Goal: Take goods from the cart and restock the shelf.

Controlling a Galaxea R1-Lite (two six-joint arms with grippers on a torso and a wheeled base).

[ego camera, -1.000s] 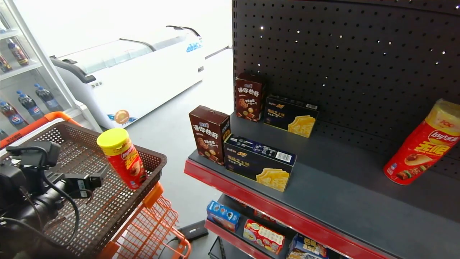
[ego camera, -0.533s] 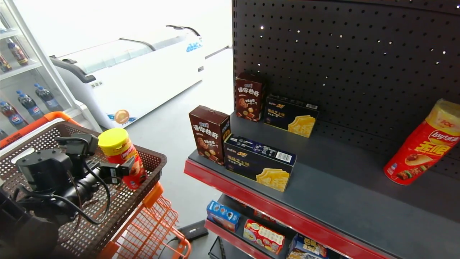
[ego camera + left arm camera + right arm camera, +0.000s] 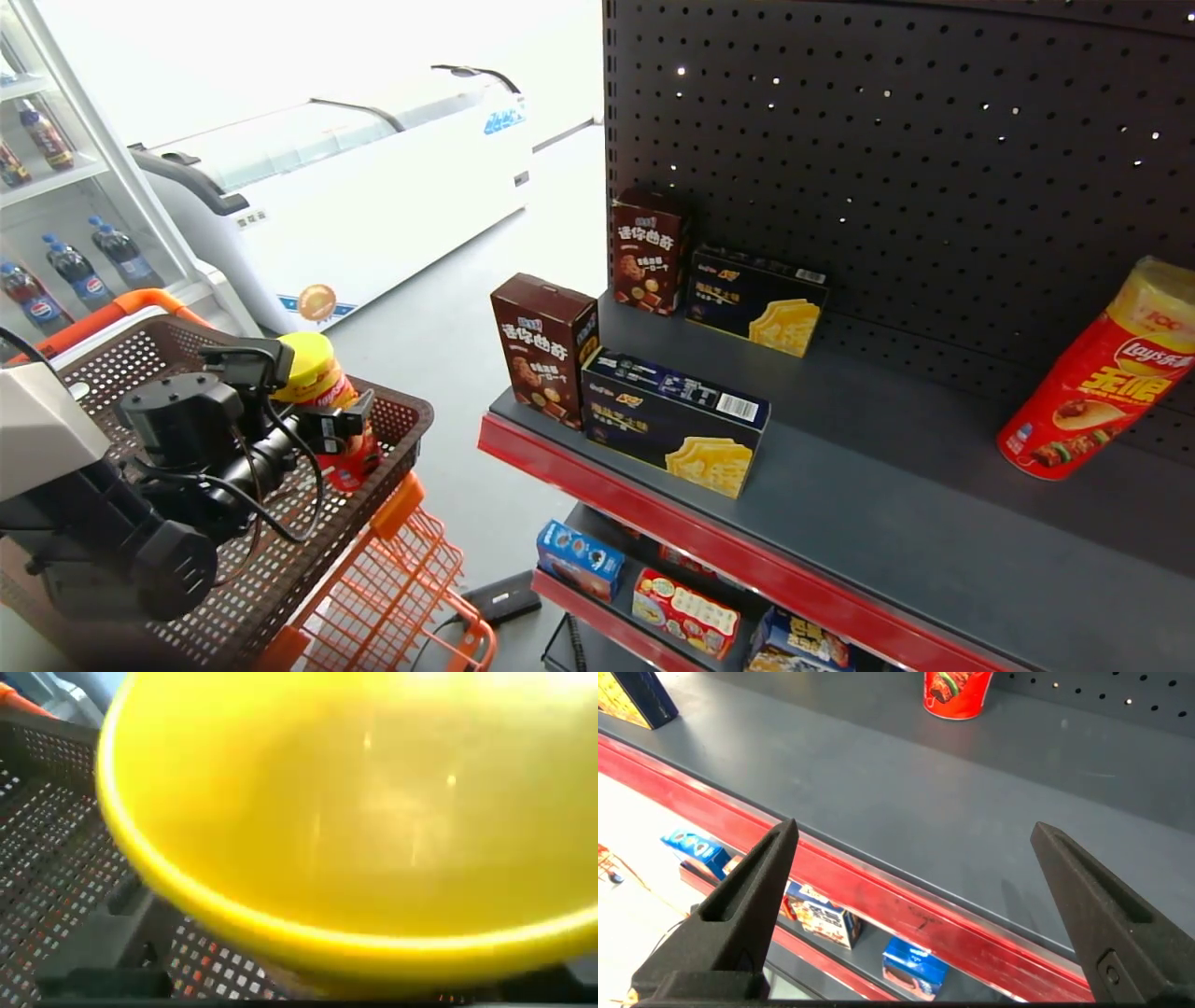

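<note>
– Shop aisle first: what is around you?
– Grey floor, a white chest freezer (image 3: 373, 187) farther back, and a drinks cooler (image 3: 65, 271) with cola bottles on my left. Before me stands a dark shelf (image 3: 887, 523) with a red front edge and a black pegboard (image 3: 887, 140) behind it.
– What is on it?
– A front cookie box (image 3: 546, 345) touches a front cracker box (image 3: 677, 420) at the near corner. A back cookie box (image 3: 647, 250) and a back cracker box (image 3: 756, 299) stand by the pegboard. Well apart to the right, a chips can (image 3: 1092, 373) stands in front of the pegboard. My right gripper (image 3: 913, 831) hangs over the shelf's front edge, spread wide around nothing.
– And the cart?
– Its brown mesh basket (image 3: 401, 420) is on my left. The chips can (image 3: 322, 383) with the yellow lid stands by the basket rim nearest the shelf. My left gripper (image 3: 341, 420) is right at that can. It has not closed on it yet.
– What has changed in the last second?
– My left arm has come forward across the basket, from well short of the can to up against it. The can and the shelf goods have not shifted.
</note>
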